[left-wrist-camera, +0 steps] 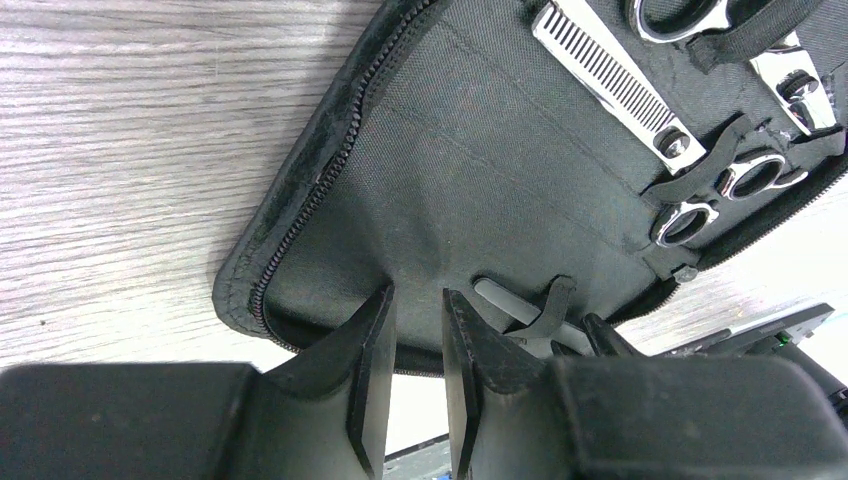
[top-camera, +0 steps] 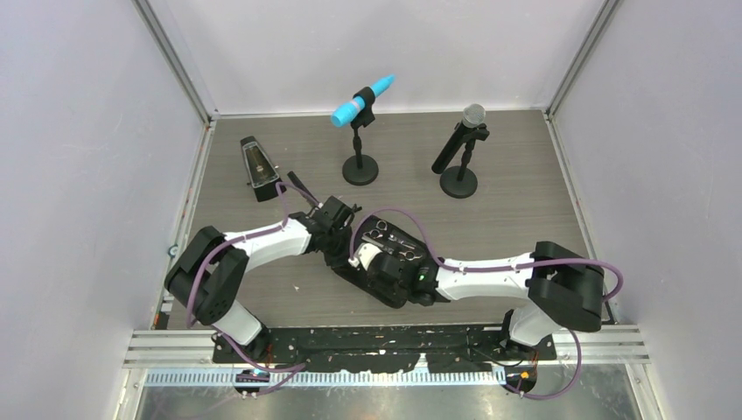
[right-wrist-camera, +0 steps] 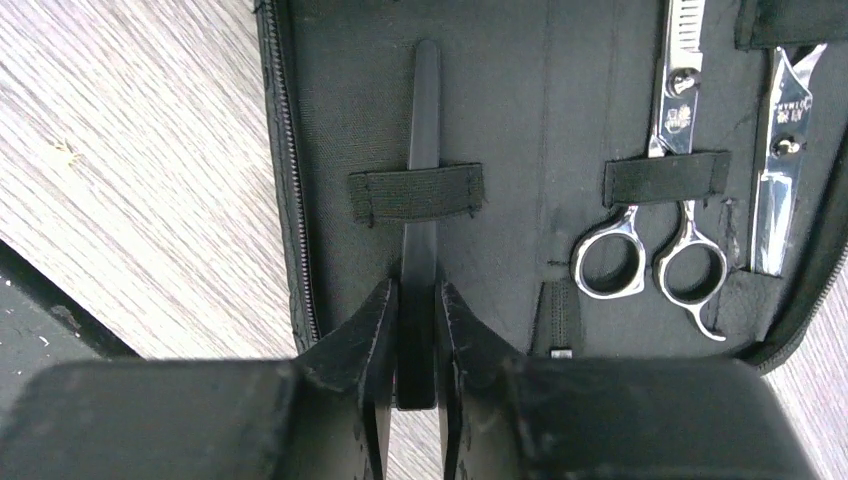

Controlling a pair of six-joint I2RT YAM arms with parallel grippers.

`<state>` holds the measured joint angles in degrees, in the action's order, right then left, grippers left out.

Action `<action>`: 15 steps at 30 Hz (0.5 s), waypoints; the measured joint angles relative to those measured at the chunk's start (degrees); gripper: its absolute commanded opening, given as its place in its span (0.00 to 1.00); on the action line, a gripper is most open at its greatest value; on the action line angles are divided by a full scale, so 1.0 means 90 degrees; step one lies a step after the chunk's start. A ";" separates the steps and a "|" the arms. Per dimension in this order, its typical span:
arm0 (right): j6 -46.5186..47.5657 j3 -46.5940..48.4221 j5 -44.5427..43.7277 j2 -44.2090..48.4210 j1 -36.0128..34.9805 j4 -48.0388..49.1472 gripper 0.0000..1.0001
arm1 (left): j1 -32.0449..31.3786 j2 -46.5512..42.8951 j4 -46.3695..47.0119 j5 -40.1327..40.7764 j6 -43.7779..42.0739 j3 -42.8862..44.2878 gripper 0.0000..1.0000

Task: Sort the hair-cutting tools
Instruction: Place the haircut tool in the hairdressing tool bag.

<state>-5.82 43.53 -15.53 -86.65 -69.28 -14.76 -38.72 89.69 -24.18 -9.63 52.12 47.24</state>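
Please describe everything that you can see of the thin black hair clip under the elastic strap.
The black hair clip is a thin, flat, matte strip, plastic by its look, with a rounded far end. It lies flat on the lining of the open case, threaded under one elastic strap. The right gripper pinches its near end.

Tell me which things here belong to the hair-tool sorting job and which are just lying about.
Job, all strapped into the open zip case:
- thinning scissors
- second scissors
- thin black clip

Lying about, at the back of the table:
- metronome
- blue microphone on a stand
- black microphone on a stand
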 measured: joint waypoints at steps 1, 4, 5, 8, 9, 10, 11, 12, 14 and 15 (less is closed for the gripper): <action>0.0012 0.0012 0.0019 -0.0034 0.0002 0.0029 0.09 | 0.0012 -0.0007 0.0029 -0.0022 0.0002 -0.0019 0.26; 0.0032 0.0007 0.0209 -0.0036 0.0148 0.0068 0.05 | 0.0051 -0.0056 0.0117 -0.0083 0.0010 -0.0100 0.26; 0.0032 -0.0019 0.0471 -0.0017 0.0316 0.0151 0.05 | 0.0063 -0.0075 0.0151 -0.0102 0.0015 -0.0129 0.26; -0.0036 -0.0136 0.1297 0.0049 0.0826 0.0398 0.05 | 0.0085 -0.0124 0.0238 -0.0131 0.0029 -0.0206 0.26; -0.0061 -0.0160 0.1552 0.0061 0.0988 0.0449 0.05 | 0.0092 -0.0138 0.0270 -0.0146 0.0036 -0.0233 0.26; -0.0097 -0.0192 0.1877 0.0066 0.1180 0.0532 0.05 | 0.0100 -0.0148 0.0294 -0.0158 0.0049 -0.0253 0.26; -0.0170 -0.0226 0.2234 0.0063 0.1404 0.0624 0.05 | 0.0109 -0.0160 0.0323 -0.0170 0.0051 -0.0277 0.26; -0.0216 -0.0250 0.2472 0.0058 0.1540 0.0685 0.05 | 0.0109 -0.0168 0.0338 -0.0175 0.0053 -0.0287 0.26; -0.0359 -0.0301 0.3072 -0.0007 0.1880 0.0835 0.05 | 0.0109 -0.0172 0.0345 -0.0175 0.0053 -0.0291 0.26; -0.0425 -0.0311 0.3310 -0.0053 0.2018 0.0901 0.05 | 0.0112 -0.0172 0.0352 -0.0180 0.0056 -0.0299 0.26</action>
<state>-9.65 40.73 14.26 -87.13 -51.11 -6.66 -37.71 88.14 -21.02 -11.25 52.62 44.56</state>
